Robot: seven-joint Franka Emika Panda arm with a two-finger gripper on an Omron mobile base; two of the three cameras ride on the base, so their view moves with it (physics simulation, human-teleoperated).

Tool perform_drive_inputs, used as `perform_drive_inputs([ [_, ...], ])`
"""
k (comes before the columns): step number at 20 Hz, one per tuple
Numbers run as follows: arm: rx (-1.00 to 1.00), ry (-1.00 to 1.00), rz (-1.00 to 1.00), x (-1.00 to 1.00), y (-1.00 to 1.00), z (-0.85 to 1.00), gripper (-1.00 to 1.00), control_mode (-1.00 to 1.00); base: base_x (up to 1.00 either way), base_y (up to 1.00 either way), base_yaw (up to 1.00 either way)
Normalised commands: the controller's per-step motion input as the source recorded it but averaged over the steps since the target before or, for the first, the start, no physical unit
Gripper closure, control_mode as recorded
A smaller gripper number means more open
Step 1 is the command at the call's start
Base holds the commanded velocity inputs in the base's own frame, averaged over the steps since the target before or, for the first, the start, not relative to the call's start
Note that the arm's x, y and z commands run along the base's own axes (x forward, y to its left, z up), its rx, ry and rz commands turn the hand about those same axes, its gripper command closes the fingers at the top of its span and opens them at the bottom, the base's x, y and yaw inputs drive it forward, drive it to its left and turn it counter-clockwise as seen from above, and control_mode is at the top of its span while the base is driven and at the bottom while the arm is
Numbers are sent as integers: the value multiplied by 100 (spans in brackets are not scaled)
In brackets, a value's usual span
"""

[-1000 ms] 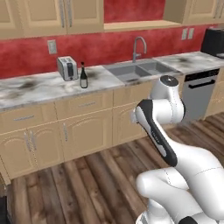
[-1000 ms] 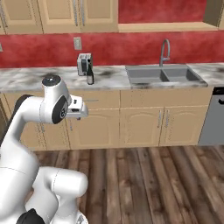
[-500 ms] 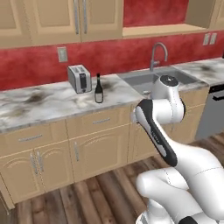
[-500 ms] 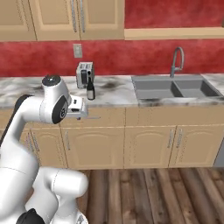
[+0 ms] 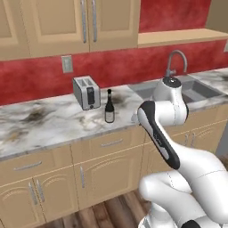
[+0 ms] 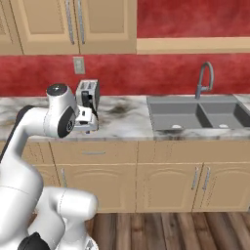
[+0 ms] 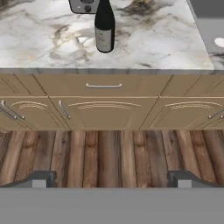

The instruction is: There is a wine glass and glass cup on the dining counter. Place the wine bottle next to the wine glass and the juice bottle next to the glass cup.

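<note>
Hand view: one wine bottle point(image 7: 104, 27) at 12 o'clock, upright near the marble worktop point(image 7: 43, 39) front edge, bare marble on both sides. One toaster point(image 7: 85, 5) just behind it; gripper point(image 7: 112, 179) fingers spread wide, holding nothing.

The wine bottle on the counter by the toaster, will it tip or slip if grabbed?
The wine bottle stands tall on a narrow base, so a push near its neck could probably tip it. Its smooth, glossy body may be slippery; gripping the wider labelled part seems safer.

Red backsplash wall point(image 6: 166, 73) over tan cabinets point(image 6: 166, 180) (marble worktop point(image 5: 44, 124)), dark plank floor point(image 7: 109, 157).
</note>
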Motion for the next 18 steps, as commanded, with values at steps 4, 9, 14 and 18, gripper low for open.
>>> perform_drive_inputs([
  [4,0,0,0,0,0,0,-100,100,79,-21,0],
  [9,0,0,0,0,0,0,-100,100,67,-1,7],
  [14,0,0,0,0,0,0,-100,100,15,-6,6],
  [18,0,0,0,0,0,0,-100,100,0,-5,0],
])
